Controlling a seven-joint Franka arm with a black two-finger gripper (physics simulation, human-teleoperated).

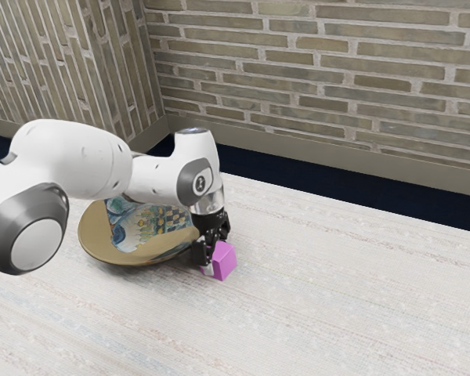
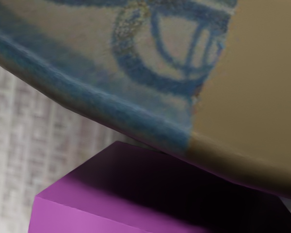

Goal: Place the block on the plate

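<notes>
— Where is the block (image 1: 225, 262), and how do my fingers (image 1: 200, 251) stand?
— Exterior view: block at the fingers, just beside the plate (image 1: 102, 246); open or closed, I cannot tell.
— Recommended step?
— I should confirm a firm hold, lift vertically until the block clears the plate, then travel inward and lower gently.

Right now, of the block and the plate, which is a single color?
The block: it's all purple, while the plate is tan with blue patterning.

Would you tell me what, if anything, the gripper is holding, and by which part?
That cannot be told: the gripper is at the block, any hold hidden.
</notes>
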